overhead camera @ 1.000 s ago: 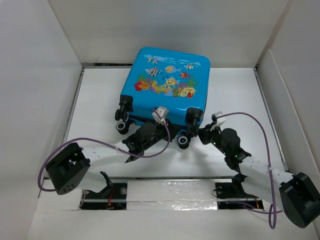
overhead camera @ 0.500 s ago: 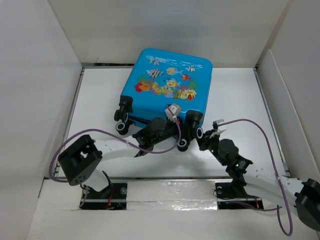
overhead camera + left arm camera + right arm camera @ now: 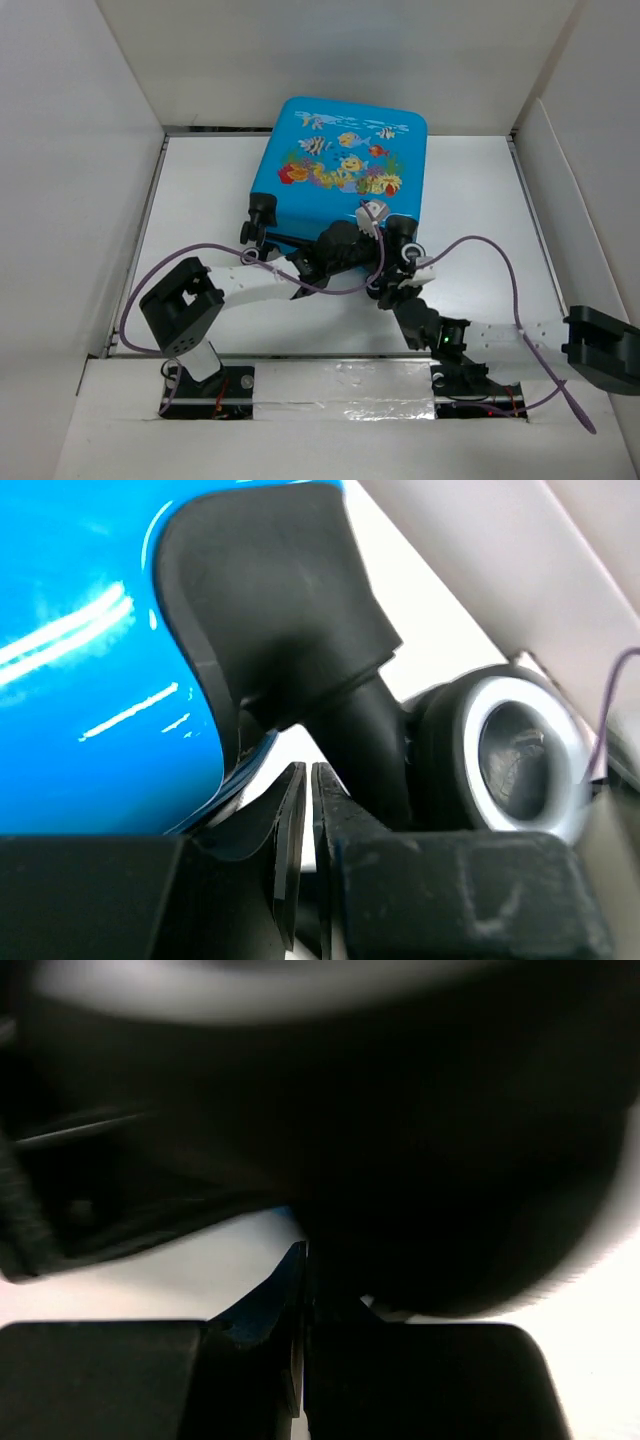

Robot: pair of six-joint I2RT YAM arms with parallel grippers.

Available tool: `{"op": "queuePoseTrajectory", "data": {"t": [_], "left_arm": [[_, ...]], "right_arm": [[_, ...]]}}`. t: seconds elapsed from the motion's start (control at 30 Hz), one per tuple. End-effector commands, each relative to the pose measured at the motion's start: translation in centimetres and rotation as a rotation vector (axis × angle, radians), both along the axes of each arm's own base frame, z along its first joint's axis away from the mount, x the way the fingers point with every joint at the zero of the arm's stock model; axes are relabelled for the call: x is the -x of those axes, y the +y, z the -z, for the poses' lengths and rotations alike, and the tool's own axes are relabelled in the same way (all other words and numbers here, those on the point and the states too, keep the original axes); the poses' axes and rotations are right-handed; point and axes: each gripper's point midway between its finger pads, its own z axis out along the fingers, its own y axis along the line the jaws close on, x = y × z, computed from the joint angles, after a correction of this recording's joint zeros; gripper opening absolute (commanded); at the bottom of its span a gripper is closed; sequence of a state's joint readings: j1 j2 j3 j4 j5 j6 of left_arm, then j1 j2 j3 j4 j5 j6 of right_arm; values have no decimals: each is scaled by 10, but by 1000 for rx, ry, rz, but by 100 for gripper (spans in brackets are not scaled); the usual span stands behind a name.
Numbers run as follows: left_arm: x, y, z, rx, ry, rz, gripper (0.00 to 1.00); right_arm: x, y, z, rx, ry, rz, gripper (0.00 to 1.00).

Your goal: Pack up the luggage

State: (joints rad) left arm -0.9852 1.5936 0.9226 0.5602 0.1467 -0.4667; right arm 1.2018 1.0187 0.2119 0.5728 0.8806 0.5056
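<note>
The blue suitcase (image 3: 340, 165) with its fish print lies closed and flat at the back middle of the table, wheels toward me. My left gripper (image 3: 362, 240) is shut and empty, pressed against the suitcase's near right corner by a black wheel. In the left wrist view the blue shell (image 3: 90, 670), a black wheel bracket (image 3: 280, 610) and a wheel (image 3: 505, 750) fill the frame above the closed left gripper (image 3: 308, 780). My right gripper (image 3: 392, 292) is shut just below that same corner. The right wrist view is dark, with the right gripper (image 3: 303, 1260) close under a black part.
White walls enclose the table on the left (image 3: 70, 150), back (image 3: 340, 50) and right (image 3: 590, 170). Purple cables (image 3: 500, 260) loop from both arms. The suitcase's left wheels (image 3: 258, 215) stand at its near left corner.
My left gripper has moved to the right against the suitcase's near right corner, and my right gripper slightly to the left and nearer to me. The suitcase has slid and turned a little to the right.
</note>
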Motion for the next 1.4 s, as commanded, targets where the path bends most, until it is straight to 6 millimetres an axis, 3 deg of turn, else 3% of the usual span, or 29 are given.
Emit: {"op": "queuePoseTrajectory", "data": {"t": [0.0, 0.13, 0.27, 0.37, 0.4, 0.43, 0.47, 0.5, 0.53, 0.57, 0.63, 0.67, 0.73, 0.8, 0.9, 0.93, 0.97, 1.03, 1.07, 1.1, 1.13, 1.17, 1.2, 1.23, 1.27, 1.33, 1.37], "left_arm": [[-13, -36, -107, 302, -97, 52, 8], [-34, -32, -121, 344, -69, 30, 8], [-24, -34, -127, 322, -50, 105, 14], [-10, -37, -138, 340, -37, 189, 26], [-7, -39, -146, 363, -25, 206, 35], [-5, -41, -165, 396, -45, 227, 40], [-2, -46, -168, 393, -40, 262, 46], [-2, -55, -180, 377, -44, 306, 54], [-3, -56, -204, 410, -91, 313, 57], [-5, -63, -189, 357, -50, 329, 58], [-7, -67, -202, 354, -68, 339, 67], [-10, -65, -196, 314, -70, 320, 69], [-17, -57, -184, 263, -79, 256, 79], [-41, -30, -190, 223, -143, 72, 89], [-72, 32, -194, 248, -171, -194, 90], [-78, 50, -175, 226, -147, -260, 91], [-90, 89, -195, 271, -176, -359, 90], [-90, 139, -194, 308, -175, -475, 86], [-102, 170, -191, 310, -178, -576, 84], [-101, 187, -186, 313, -171, -623, 81], [-99, 201, -156, 286, -126, -662, 71], [-90, 221, -166, 323, -155, -706, 59], [-83, 228, -158, 321, -154, -724, 36], [-72, 236, -145, 313, -156, -725, 29], [-61, 226, -140, 316, -156, -669, 19], [-43, 210, -119, 293, -139, -577, 15], [-32, 195, -118, 292, -156, -491, 15]], "right_arm": [[38, 62, -14, -87, 10, -205, 0], [46, 78, -14, -25, -8, -195, 0], [41, 88, -18, -4, -36, -188, 0], [35, 96, -23, 6, -72, -185, 0], [28, 97, -23, 23, -87, -181, 0], [25, 103, -27, 14, -105, -189, 0], [23, 116, -29, -19, -130, -225, 0], [17, 126, -20, 28, -151, -250, 0], [16, 128, -31, 1, -181, -247, 0], [13, 141, -26, 11, -188, -266, 0], [10, 151, -28, 15, -204, -265, 0], [9, 156, -29, -2, -203, -265, 0], [10, 156, -25, -26, -195, -269, 0], [10, 147, -23, -36, -184, -244, 0], [8, 137, -18, -46, -166, -230, 0], [8, 136, -20, -53, -167, -230, 0], [8, 134, -20, -54, -166, -226, 0], [11, 128, -20, -56, -161, -232, 0], [12, 125, -21, -63, -161, -237, 0], [13, 121, -22, -65, -156, -236, 0], [16, 115, -19, -56, -146, -242, 0], [15, 109, -38, -100, -159, -237, 0], [16, 102, -30, -46, -127, -233, 0], [13, 94, -33, -44, -118, -213, 1], [12, 83, -39, -4, -98, -214, 6], [10, 68, -50, -8, -43, -185, 11], [5, 57, -64, -14, -51, -152, 17]]}}
